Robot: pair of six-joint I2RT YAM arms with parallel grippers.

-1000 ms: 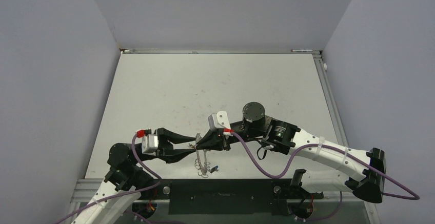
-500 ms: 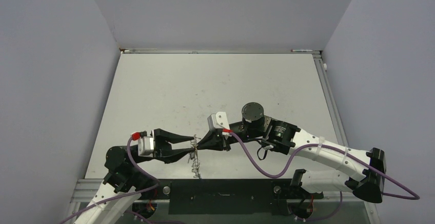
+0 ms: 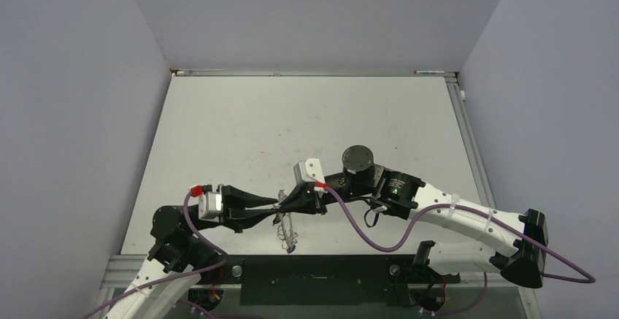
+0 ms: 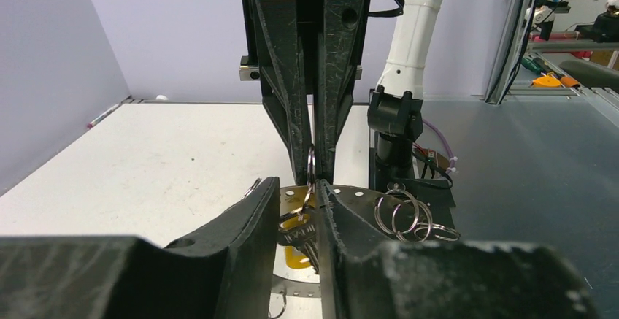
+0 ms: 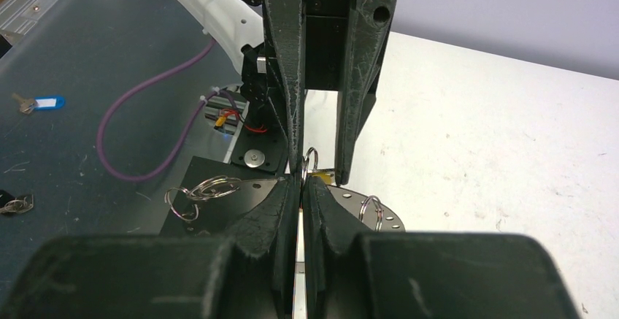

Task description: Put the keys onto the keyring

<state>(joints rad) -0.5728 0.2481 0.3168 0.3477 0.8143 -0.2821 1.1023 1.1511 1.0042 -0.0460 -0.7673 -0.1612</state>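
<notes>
Above the white tabletop [image 3: 292, 129], the right gripper [image 5: 299, 182] is pressed together on the thin silvery wire keyring [image 4: 312, 164]. The left gripper [image 4: 299, 185] brackets the small yellow-headed metal key [image 4: 295, 257], grip unclear. Wire likely light, stiff, slippery: pinch its rim.

Two white-shelled arms [image 3: 474, 224] with black joints.
Purple cables [image 5: 101, 133], red plugs [image 3: 195, 188]; left tool [image 3: 276, 208] and right tool [image 3: 283, 204] carry scuffed black tapered fingers [image 4: 281, 78].
</notes>
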